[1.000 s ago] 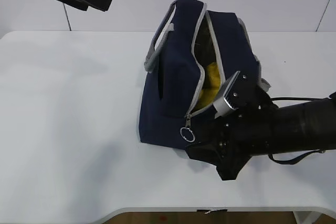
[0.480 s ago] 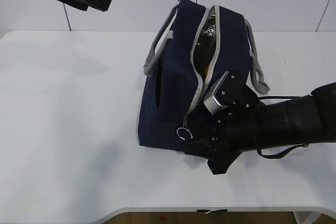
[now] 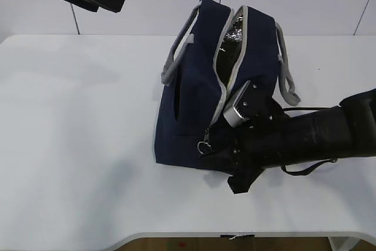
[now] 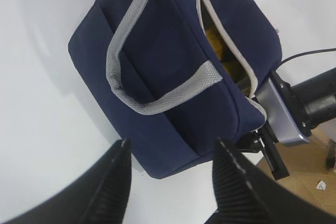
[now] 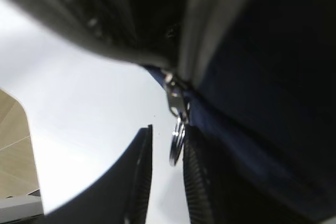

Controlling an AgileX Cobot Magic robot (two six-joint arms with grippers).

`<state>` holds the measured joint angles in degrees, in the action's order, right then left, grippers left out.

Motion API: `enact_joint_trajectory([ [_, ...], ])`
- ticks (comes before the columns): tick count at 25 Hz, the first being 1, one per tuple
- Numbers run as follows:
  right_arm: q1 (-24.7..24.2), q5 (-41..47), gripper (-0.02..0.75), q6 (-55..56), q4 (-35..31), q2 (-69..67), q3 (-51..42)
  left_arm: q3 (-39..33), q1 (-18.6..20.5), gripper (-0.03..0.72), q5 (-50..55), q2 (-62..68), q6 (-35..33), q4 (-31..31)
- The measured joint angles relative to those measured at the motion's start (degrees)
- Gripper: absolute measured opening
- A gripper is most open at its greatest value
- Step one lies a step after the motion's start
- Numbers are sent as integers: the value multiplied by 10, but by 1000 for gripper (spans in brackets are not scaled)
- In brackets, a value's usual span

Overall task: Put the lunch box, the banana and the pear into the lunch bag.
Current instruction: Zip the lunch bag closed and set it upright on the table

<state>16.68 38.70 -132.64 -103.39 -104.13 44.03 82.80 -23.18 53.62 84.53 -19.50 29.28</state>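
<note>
Your right tool [image 5: 167, 182] sits at the near end of the bag [image 3: 194, 116], right at the foot of the zipper. In the right wrist view the ring pull [image 5: 177, 141] hangs between its two fingers, with a narrow gap showing on either side; you cannot tell whether the pads actually touch the ring, so treat the grip as unconfirmed. The slider [image 5: 175, 98] sits just above the ring, at the bag's lower edge.

From outside, the right arm lies low across the worktop [image 3: 76, 145], pressed against the bag's near right corner, and its body covers that corner and the fingertips themselves. The ring [image 3: 204, 145] shows as a small hoop beside the arm.

The bag stands on the worktop with its top slit partly parted. Silver lining [image 3: 236, 30] shows at the far end of the slit. Through the slit in the left wrist view you see something yellow [image 4: 214, 40] inside, well above your right tool; which fruit it is cannot be made out. The box is not visible in any view.

Your left tool [image 4: 170, 169] hangs apart from the bag, above its side handle [image 4: 142, 77], fingers spread wide with nothing between them. In the outside view it is cut off by the top left corner.
</note>
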Motion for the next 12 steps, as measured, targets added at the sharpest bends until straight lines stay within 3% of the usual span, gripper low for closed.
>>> enact_joint_trajectory([
  [5,0,-5,155,0,0,0,5,0,0,382,0,0,0,0],
  [9,0,-13,20,0,0,0,5,0,0,382,0,0,0,3],
  [12,0,-13,6,0,0,0,5,0,0,382,0,0,0,10],
])
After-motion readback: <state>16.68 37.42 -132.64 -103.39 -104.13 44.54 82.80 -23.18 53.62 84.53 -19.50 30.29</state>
